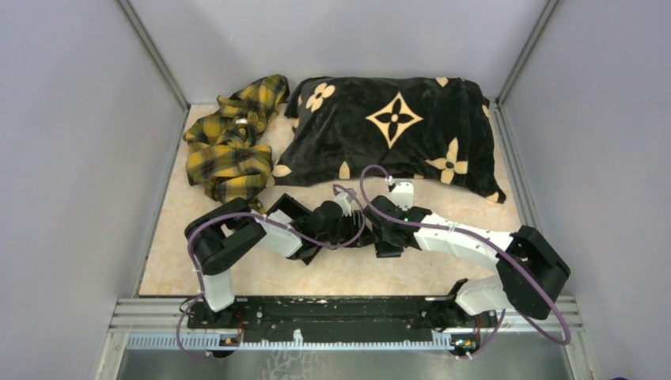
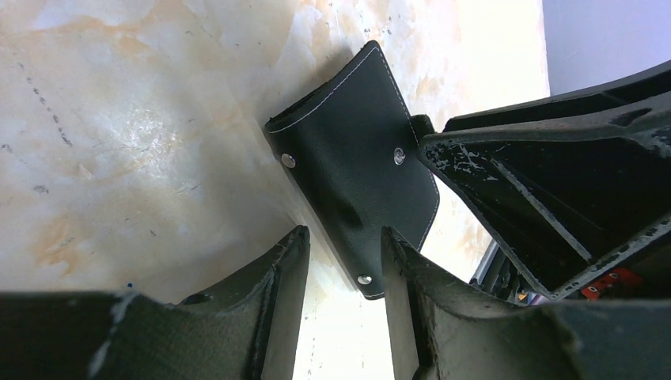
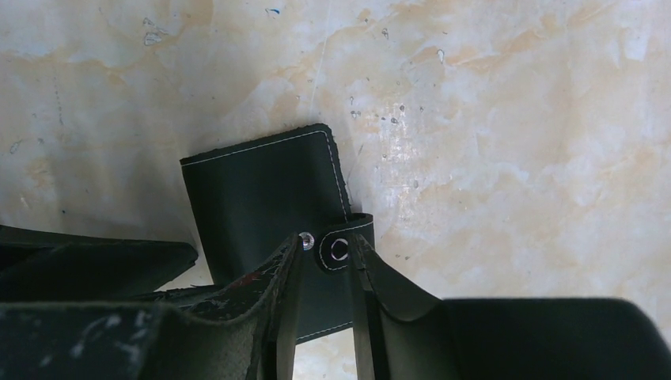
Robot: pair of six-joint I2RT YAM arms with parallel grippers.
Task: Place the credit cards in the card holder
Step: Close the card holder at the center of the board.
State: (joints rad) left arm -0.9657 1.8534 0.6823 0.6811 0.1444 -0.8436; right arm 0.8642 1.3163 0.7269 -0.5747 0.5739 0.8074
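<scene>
Working both arms over the closed card holder (image 3: pixel 261 190), mid-table.

You have the marble table (image 1: pixel 174 261) under everything. A black pillow (image 1: pixel 396 131) with tan flower patterns lies along its far edge, with a crumpled yellow plaid cloth (image 1: pixel 229 142) just to its left. Your two arms meet near the middle of the table, where the black card holder lies folded. Your left pincer (image 2: pixel 344 237) stands apart, straddling one end of the holder, with bare table showing between one finger (image 2: pixel 281 273) and the holder's edge. Your right pincer (image 3: pixel 326 241) sits narrow, its fingers close on either side of the snap strap (image 3: pixel 342 247). Whether it actually squeezes the strap, you cannot tell from here.
</scene>
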